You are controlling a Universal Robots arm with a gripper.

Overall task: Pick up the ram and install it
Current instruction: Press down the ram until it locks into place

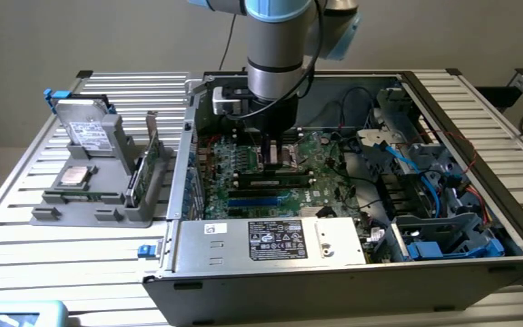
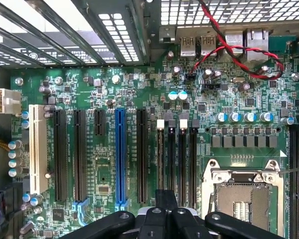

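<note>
Ram first: honestly I can't say for sure where it is. In the wrist view a short dark narrow bit (image 2: 166, 198) pokes out just ahead of the gripper (image 2: 162, 215) tips. It could be the stick seen edge-on, but I can't tell. The gripper is pressed together, its black fingers (image 2: 148, 219) tight side by side.

Right under the gripper, and running away from it, are the four thin black memory slots (image 2: 177, 159) with white clips at their far ends. To one side of the gripper is the metal processor socket (image 2: 241, 196). To the other side sit the longer card slots, with a black one (image 2: 120, 154) nearest and a white one (image 2: 37, 149) furthest out. Well beyond the gripper, past the slots, a twisted red and black wire (image 2: 239, 52) loops in front of the rear ports (image 2: 197, 45).

In the exterior view the gripper (image 1: 266, 139) is down low inside the open computer case (image 1: 334, 283), close over the green motherboard (image 1: 321, 174). The power supply (image 1: 271, 240) with its label is nearer the camera than the gripper. Well off to the exterior view's left of the gripper, outside the case, a grey holder (image 1: 84, 204) sits on the slatted desk (image 1: 25, 235). It carries an upright hard drive (image 1: 89, 126) and a green card (image 1: 146, 163) on edge.
</note>
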